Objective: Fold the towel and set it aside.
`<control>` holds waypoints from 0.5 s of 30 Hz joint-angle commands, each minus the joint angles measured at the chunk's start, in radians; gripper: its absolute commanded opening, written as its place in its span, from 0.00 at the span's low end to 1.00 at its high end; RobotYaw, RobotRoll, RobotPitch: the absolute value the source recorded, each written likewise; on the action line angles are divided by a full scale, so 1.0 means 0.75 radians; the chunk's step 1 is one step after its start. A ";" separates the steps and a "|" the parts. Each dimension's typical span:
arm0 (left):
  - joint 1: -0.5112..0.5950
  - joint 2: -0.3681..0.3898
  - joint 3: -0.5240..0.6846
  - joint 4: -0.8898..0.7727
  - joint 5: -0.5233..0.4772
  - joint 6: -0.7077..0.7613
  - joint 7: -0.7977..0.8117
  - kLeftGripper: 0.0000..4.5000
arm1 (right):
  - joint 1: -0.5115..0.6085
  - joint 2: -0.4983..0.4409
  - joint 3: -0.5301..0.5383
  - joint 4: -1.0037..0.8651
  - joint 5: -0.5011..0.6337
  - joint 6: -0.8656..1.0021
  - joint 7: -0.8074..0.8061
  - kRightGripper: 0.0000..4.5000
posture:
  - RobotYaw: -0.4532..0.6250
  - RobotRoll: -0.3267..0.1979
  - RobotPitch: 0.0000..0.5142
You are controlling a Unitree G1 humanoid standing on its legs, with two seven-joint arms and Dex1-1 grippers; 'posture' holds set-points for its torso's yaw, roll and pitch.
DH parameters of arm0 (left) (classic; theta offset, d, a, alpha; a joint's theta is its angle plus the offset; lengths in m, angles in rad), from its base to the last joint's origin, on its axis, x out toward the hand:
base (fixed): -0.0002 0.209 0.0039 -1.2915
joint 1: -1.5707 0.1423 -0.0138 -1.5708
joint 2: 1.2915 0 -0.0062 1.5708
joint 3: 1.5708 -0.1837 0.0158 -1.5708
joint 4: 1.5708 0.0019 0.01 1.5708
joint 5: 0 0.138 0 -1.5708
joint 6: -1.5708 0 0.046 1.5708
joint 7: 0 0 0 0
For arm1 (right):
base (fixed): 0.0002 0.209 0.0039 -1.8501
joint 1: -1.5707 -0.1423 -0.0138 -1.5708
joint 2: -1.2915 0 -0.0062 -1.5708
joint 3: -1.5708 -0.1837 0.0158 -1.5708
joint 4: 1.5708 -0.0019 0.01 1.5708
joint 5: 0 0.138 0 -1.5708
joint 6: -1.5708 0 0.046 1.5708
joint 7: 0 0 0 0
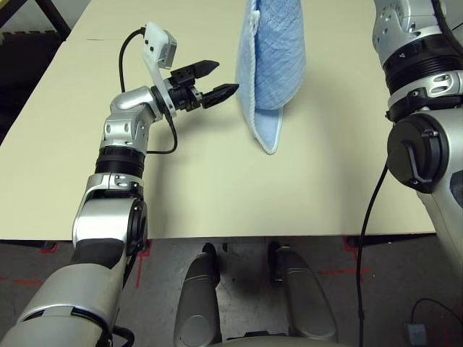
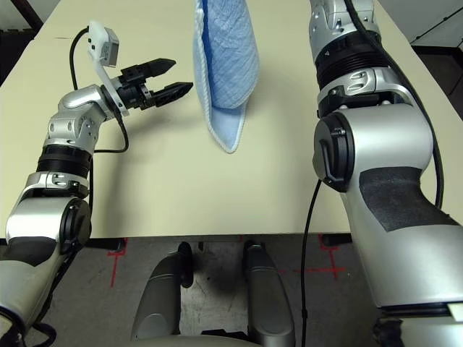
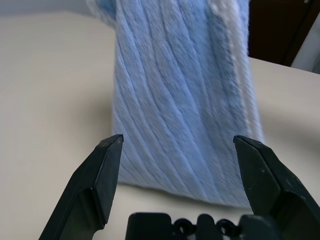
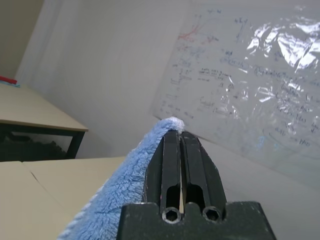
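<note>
Cream-coloured and bare around my arms, the table (image 1: 217,195) is stretching ahead of me, with dark floor showing past its left edge and red tape marks on the grey floor below its near edge. Behind it, in my right wrist view, a pale wall is carrying a sheet of clear plastic (image 4: 250,80) covered in faint handwriting, and another table (image 4: 30,112) is standing off to the side.

I am holding the towel (image 1: 271,65) up in the air over the middle of the table. It is hanging folded over on itself, light blue, with its white stitched edging running down the side facing my left arm, and its lowest corner is dangling just above the tabletop. Whether that corner is touching the surface, I cannot tell.

My right gripper (image 4: 181,137) is raised high, its two black fingers pressed tightly together and pinching the towel's upper edge, with the fluffy blue cloth bunching against one side of the fingers.

My left gripper (image 1: 217,81) is reaching in level from the left, its fingers spread wide apart and holding nothing. Its fingertips are sitting just beside the towel's white-edged side, pointing straight at the hanging cloth. In my left wrist view the towel is hanging squarely between the two spread fingers (image 3: 100,175), a little beyond their tips.
</note>
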 commanded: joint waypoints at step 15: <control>-0.006 -0.173 -0.049 -0.330 -0.067 0.438 0.478 1.00 | -0.059 0.013 -0.003 0.043 -0.043 0.017 -0.086 0.01 | 0.42 0.62 0.47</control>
